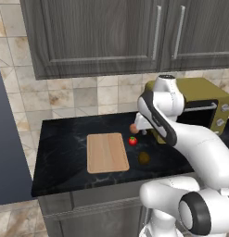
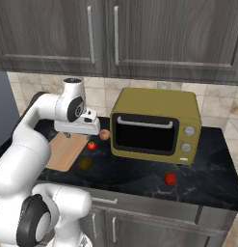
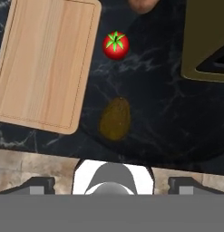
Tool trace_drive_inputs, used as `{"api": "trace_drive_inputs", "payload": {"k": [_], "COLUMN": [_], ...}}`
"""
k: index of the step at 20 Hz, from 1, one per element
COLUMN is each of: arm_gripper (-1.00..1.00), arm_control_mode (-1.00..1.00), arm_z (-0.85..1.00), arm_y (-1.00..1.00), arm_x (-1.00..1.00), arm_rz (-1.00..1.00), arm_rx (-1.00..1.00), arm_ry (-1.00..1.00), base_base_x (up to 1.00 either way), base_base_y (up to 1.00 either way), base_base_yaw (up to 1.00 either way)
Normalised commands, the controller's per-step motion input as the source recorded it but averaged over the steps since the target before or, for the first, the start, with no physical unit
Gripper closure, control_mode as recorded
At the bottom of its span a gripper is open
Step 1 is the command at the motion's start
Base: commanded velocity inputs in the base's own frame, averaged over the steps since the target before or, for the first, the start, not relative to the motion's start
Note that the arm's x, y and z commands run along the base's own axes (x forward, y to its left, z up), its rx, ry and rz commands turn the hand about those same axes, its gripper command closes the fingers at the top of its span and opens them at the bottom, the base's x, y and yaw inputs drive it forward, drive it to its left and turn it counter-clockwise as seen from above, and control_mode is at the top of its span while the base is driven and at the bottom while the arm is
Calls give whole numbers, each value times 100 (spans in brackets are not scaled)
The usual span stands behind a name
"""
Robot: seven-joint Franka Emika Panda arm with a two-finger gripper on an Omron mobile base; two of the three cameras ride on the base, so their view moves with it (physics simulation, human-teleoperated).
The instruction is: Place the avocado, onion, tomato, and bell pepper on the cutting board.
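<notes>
Avocado (image 3: 115,118) lies on the dark counter (image 3: 168,113) straight ahead of my tool (image 3: 112,185), whose tips stand spread wide with nothing between them. Its long axis runs along my line of sight, away from the tips. Beyond it sits the tomato (image 3: 115,45); the bare cutting board (image 3: 41,63) lies just beside both, to their left in my hand view.

Text on cutting board (image 1: 106,152): none readable
Text on toaster oven (image 2: 156,125): none readable, knobs unmarked
Text on cabinets (image 2: 115,34): none
Labels on robot arm: none legible
Signs on desk (image 2: 139,178): none
</notes>
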Motion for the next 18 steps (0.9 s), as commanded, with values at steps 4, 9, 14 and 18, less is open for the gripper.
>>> {"api": "trace_drive_inputs", "payload": {"k": [4,9,14,18], "arm_gripper": [-100,-100,-100,-100], "arm_control_mode": [-100,-100,-100,-100], "arm_z": [-22,-25,-26,-32], "arm_y": [0,0,0,0], "arm_x": [15,23,7,3], "arm_rz": [0,0,0,0], "arm_rx": [0,0,0,0], "arm_ry": [1,4,3,3], "base_base_x": [0,0,0,0], "base_base_y": [0,0,0,0], "base_base_yaw": [0,0,0,0]}}
